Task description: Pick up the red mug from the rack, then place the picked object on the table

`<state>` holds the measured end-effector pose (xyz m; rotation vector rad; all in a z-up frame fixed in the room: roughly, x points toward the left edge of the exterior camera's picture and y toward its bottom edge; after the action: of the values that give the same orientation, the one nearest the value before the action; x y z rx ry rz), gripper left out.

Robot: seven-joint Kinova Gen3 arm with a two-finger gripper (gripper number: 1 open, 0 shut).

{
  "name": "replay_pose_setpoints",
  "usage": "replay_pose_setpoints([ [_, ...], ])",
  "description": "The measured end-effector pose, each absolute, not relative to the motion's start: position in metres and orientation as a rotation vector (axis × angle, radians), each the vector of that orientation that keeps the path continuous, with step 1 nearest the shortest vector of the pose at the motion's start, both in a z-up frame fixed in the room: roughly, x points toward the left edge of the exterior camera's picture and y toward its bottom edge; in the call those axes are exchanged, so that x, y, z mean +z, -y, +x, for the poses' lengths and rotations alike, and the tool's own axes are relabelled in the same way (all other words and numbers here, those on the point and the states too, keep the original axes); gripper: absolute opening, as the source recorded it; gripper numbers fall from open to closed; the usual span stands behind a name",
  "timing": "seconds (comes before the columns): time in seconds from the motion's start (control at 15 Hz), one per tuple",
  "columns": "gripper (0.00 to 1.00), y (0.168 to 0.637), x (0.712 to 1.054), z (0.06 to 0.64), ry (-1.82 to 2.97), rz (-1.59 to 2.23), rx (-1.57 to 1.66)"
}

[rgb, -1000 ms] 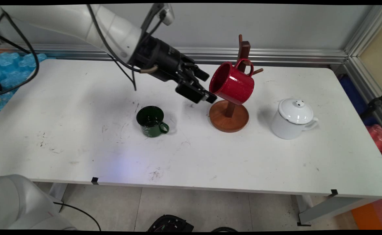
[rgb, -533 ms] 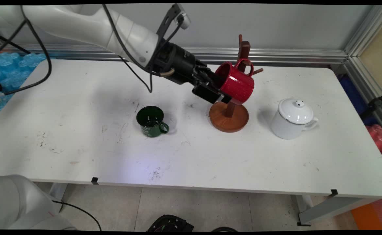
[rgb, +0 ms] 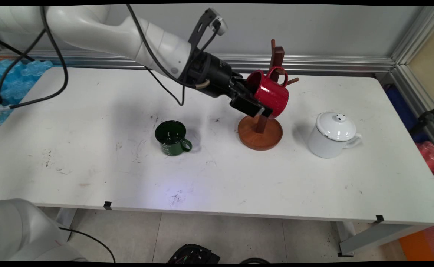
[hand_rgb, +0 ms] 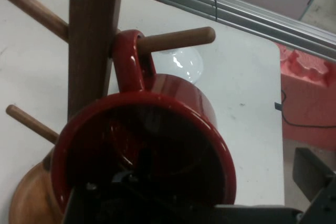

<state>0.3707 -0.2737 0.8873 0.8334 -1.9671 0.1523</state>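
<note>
Now, right of frame centre, the gripper [rgb: 256, 105] straddles the rim of the red mug [rgb: 272, 97] hanging on the wooden rack [rgb: 260, 133], fingers apart, one inside, not clamped

Glossy red enamel mug [rgb: 270, 97], matt wooden mug tree [rgb: 260, 128], scuffed white table [rgb: 91, 155], glossy white pot [rgb: 332, 135]
</note>
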Motion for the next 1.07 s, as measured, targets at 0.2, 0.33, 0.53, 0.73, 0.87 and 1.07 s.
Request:
replay_pose_setpoints([
  [0.2, 1.00, 0.278, 0.884, 0.366, 1.954, 0.843, 0.145],
  [0.33, 0.00, 0.280, 0.882, 0.364, 1.943, 0.849, 0.142],
  [0.53, 0.00, 0.283, 0.880, 0.360, 1.931, 0.857, 0.141],
  [0.73, 0.00, 0.285, 0.878, 0.359, 1.926, 0.863, 0.144],
  [0.87, 0.00, 0.285, 0.877, 0.359, 1.926, 0.864, 0.146],
  [1.07, 0.00, 0.285, 0.876, 0.358, 1.925, 0.862, 0.145],
])
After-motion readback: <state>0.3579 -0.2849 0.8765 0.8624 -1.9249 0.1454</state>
